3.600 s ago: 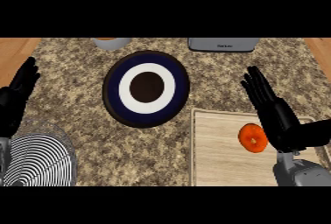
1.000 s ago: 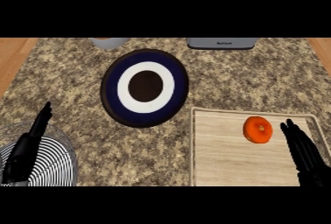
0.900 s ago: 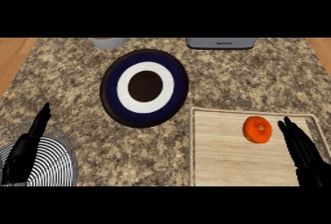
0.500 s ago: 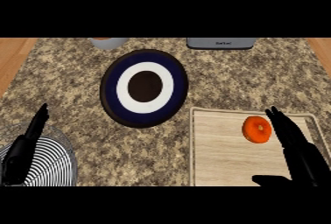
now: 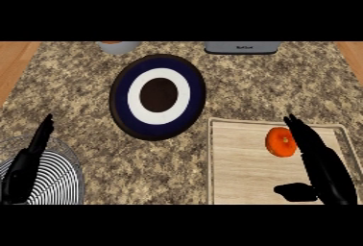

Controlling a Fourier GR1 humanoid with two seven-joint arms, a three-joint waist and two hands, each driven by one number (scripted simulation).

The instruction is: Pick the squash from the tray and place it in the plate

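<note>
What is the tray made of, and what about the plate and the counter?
The tray looks like pale wood with a matte finish: fine grain lines run along it, and it has a raised rim. The plate seems glazed ceramic, going by its smooth rings of dark blue, white and brown. The counter looks like speckled granite, mottled tan and brown, though it could be a laminate.

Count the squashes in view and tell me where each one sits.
1. The orange squash lies on the wooden tray, in its upper right part, just left of the right hand. None is on the plate. The hand may hide part of the tray.
</note>
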